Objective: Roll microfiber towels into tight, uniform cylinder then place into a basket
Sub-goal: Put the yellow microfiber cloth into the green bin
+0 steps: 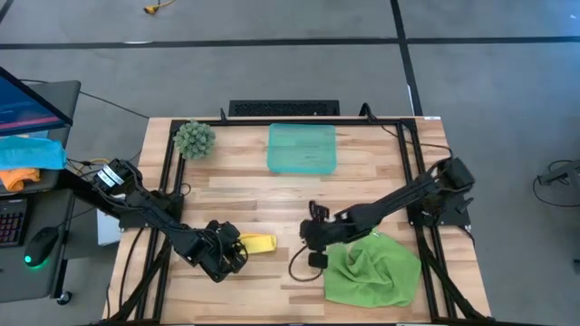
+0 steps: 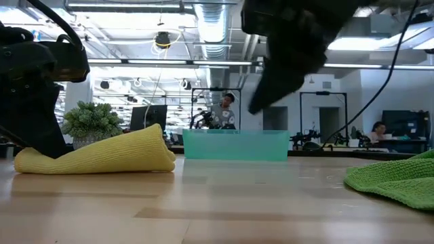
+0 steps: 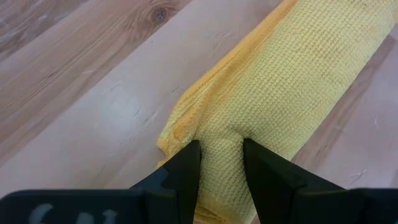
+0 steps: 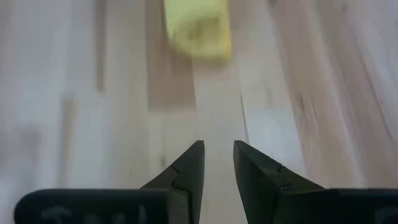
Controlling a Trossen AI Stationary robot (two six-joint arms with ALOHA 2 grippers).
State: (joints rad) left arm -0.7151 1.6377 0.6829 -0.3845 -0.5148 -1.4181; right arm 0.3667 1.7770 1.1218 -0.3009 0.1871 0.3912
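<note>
One yellow towel (image 1: 257,243) roll, lengthwise left-right.

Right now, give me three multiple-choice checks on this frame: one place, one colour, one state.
1. Where is the basket?
A. at the table's far edge, middle
B. under the right arm
C. beside the yellow towel

2. What colour is the unrolled towel by the right gripper?
A. blue
B. light green
C. orange

3. What is the left gripper doing?
A. hanging open above the basket
B. pinching the rolled yellow towel
C. holding the fuzzy ball

Answers: 1 A, the high view shows it centred at the far edge. 2 B, it lies crumpled and green. 3 B, the left wrist view shows its fingers closed on yellow cloth.
</note>
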